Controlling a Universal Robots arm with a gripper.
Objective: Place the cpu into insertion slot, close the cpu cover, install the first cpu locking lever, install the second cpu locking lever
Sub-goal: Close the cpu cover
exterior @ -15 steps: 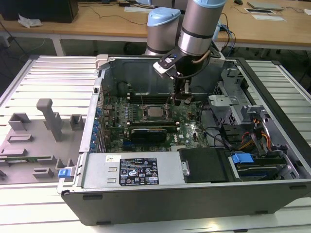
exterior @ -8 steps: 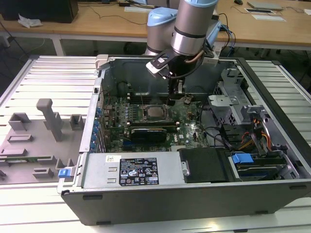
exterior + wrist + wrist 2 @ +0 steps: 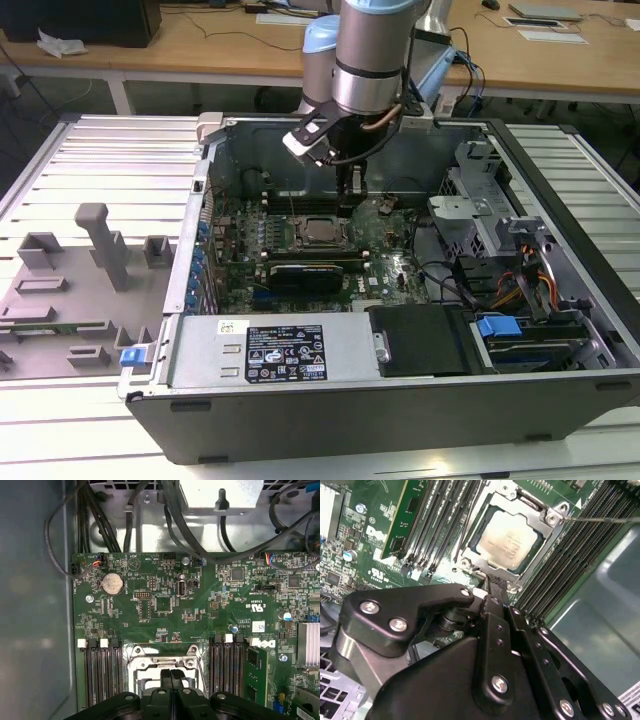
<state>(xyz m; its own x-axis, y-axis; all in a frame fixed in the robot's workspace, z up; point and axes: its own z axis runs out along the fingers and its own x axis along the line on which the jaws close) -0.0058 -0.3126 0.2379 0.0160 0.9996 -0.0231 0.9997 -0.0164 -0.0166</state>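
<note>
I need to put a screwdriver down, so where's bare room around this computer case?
Bare table slats past the grey fixtures at the exterior view's left, and beside the case at its right. Crowded inside: end effector at the CPU socket, cables by the drive bay.

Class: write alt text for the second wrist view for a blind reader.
The cpu lies seated, the cpu cover flat around it, between rows of memory slots. The black tool, shut, points toward the cover's edge.

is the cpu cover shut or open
Shut: in the second wrist view the cpu cover lies flat around the cpu, whose top shows through its window.
</note>
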